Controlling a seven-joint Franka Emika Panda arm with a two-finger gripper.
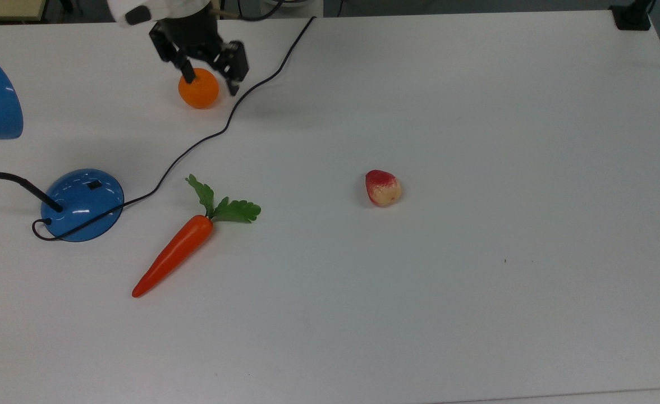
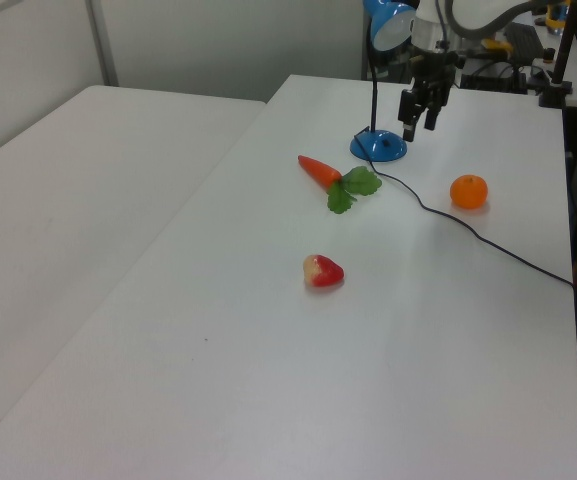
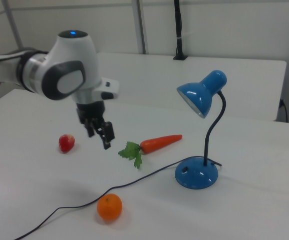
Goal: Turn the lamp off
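Glossy blue desk lamp (image 3: 203,127) with domed base is sitting at middle left of the top view, at right of the right view; its small black rocker switch (image 1: 94,184) is facing up. Tool (image 1: 211,73) is hanging open and empty at upper left of the top view, above the round orange fruit (image 1: 198,88), well apart from the base. Risk: descending here, the tool hits the fruit or snags the black cord (image 1: 206,137) crossing the white bench (image 1: 476,280), dragging the lamp.
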